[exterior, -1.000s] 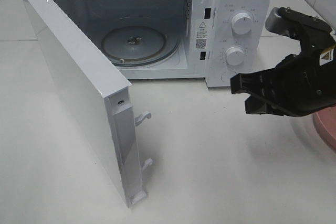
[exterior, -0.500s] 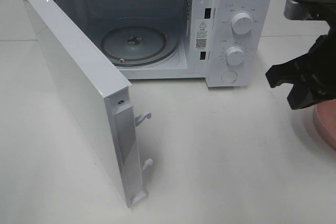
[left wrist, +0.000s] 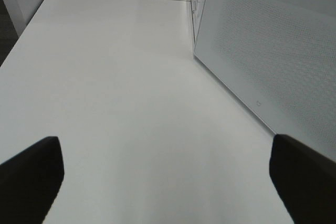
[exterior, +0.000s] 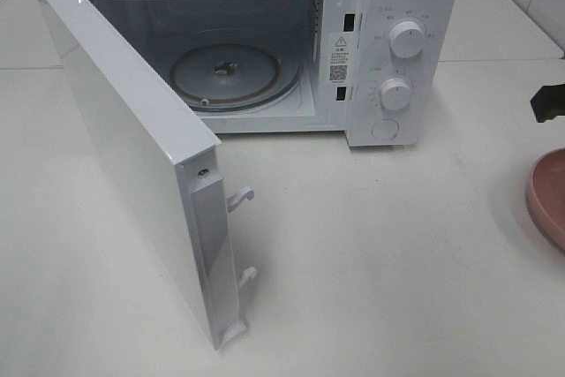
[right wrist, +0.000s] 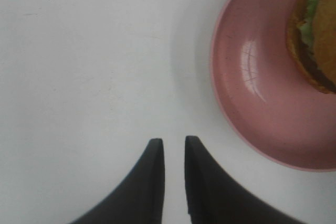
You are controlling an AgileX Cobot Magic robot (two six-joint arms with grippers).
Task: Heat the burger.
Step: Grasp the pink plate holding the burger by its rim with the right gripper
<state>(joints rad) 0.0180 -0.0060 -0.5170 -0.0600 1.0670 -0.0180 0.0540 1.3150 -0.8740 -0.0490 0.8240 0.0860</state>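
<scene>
Judging from how things lie, the task is at an early stage. The microwave (exterior: 402, 64) stands on the counter (exterior: 371, 253) with its door (exterior: 132, 156) swung wide, so the opening step looks done, but the glass turntable (exterior: 225, 72) inside is bare.

The burger (right wrist: 315, 30) is not in the oven. It sits on the pink plate (right wrist: 262, 103), shown partly in the right wrist view. Only the plate's rim reaches into the high view, at the right edge, well apart from the microwave.

What seems left is to fetch the burger, set it on the turntable, shut the door and turn a knob.

The right end effector (right wrist: 174, 141) hangs over bare counter just beside the plate. Its fingers are barely parted, with a thin slit between them and nothing in it. In the high view only a black tip of it shows at the right edge.

The left end effector (left wrist: 165, 145) is released, its fingers spread wide and empty, over the counter near the outer face of the door.

Counted:
- one microwave with one door
- one turntable
- two knobs, the upper (exterior: 407, 39) and the lower (exterior: 395, 93)
- one round button (exterior: 385, 128) under the knobs
- two latch hooks on the door edge
- one plate
- one burger
- two end effectors
</scene>
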